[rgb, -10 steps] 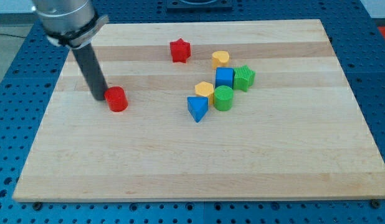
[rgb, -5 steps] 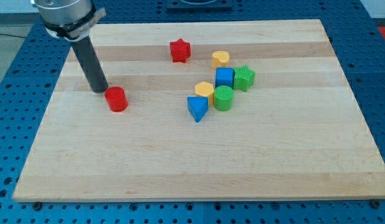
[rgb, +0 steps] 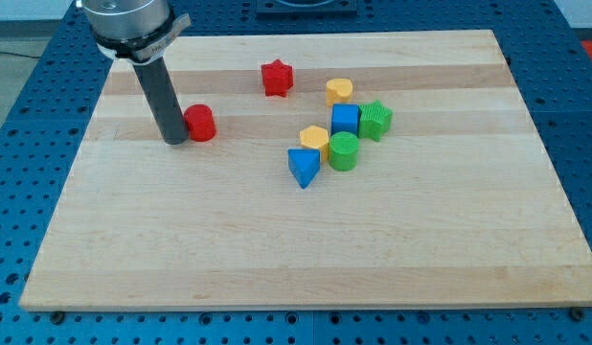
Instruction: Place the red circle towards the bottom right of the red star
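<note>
Rod tip (rgb: 174, 140), bare with nothing to grip, looks to be touching the red circle (rgb: 199, 124) on its board-left side, well short of the red star (rgb: 276, 78) near the top edge; an off-centre push could spin it toward the yellow hexagon (rgb: 314, 138) cluster.

No writing, label, brand, number or sign can be read anywhere; the table (rgb: 306, 249), the blocks and the rod all show plain, unmarked surfaces.

red circle (rgb: 199, 124), red star (rgb: 276, 78) — pale striped wood board (rgb: 306, 240), dark rod (rgb: 162, 103)
</note>
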Robot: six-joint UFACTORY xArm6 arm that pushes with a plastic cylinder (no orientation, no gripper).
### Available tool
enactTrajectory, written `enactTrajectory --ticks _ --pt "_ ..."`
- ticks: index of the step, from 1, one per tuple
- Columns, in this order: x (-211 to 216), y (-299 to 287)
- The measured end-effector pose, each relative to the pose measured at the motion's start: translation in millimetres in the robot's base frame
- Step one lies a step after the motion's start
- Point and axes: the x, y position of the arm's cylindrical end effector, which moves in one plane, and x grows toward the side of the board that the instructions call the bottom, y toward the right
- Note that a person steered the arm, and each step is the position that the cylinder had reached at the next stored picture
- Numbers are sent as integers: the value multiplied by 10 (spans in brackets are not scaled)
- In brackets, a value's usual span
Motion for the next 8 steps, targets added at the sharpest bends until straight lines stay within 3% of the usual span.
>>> enactTrajectory --ticks 2,3,4,5,6,8 --pt "282 -264" --pt "-296 -75" --pt "-395 415" --pt "-241 -23" --pt "94 -13" --pt "-66 594"
